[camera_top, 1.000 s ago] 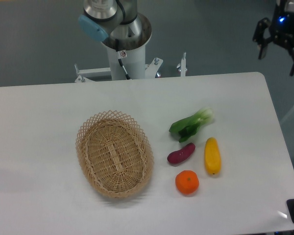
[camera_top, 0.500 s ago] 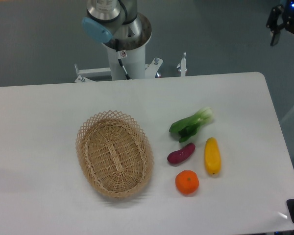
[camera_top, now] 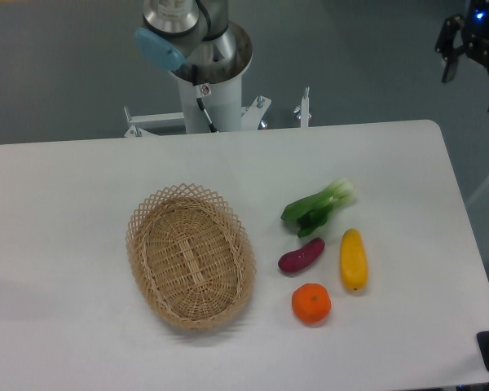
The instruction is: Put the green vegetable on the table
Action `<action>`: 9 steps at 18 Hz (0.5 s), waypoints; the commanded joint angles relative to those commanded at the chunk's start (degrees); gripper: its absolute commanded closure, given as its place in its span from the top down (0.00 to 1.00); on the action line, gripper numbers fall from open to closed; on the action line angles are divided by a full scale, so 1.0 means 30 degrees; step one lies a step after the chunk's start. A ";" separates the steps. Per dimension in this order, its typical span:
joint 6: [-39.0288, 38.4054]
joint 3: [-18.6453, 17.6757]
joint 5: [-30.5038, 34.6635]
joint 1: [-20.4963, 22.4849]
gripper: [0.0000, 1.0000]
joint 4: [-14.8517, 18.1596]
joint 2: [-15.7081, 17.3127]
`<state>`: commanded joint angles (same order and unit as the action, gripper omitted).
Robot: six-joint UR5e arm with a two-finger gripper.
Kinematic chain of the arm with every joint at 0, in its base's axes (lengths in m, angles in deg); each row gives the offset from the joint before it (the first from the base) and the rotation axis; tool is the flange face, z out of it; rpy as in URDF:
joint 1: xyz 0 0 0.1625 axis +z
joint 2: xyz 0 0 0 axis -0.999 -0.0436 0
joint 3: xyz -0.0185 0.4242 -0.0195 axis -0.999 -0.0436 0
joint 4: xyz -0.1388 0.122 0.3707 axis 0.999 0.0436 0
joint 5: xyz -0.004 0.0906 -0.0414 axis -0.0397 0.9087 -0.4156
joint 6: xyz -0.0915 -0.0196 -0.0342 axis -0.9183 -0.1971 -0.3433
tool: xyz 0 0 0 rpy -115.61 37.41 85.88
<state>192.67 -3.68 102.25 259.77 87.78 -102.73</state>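
A: Where is the green vegetable (camera_top: 319, 208)?

B: It lies flat on the white table (camera_top: 81, 195), off to the right of the wicker basket (camera_top: 191, 255). Its pale stalk end points up and away from the basket, and its dark leaves point back toward the basket.

A: Is anything near it?

B: Yes. A purple eggplant (camera_top: 301, 255) sits just below the leaves, close but not touching. A yellow fruit (camera_top: 353, 259) lies farther from the basket than the eggplant. A round orange (camera_top: 311, 303) sits below the eggplant.

A: Is anything in the basket?

B: I see only the woven bottom.

A: Where is the hand (camera_top: 473, 59)?

B: Way up at the top right corner, past the far edge of the table and well apart from the basket. It is black with a small blue light on it.

A: Is it holding something?

B: No. Its fingers are spread apart and there is nothing between them.

A: What is behind the basket?

B: The arm's white base (camera_top: 208, 90) stands past the table's back edge, with a light blue cap (camera_top: 156, 47) on a joint.
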 joint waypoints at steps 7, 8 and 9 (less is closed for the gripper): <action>-0.0381 -0.0059 -0.0029 -0.0146 1.00 -0.0029 -0.0029; -0.0410 -0.0030 -0.0029 -0.0263 1.00 -0.0029 -0.0029; -0.0381 -0.0029 -0.0029 -0.0293 1.00 -0.0029 -0.0029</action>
<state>191.53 -3.77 102.16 258.89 87.69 -102.82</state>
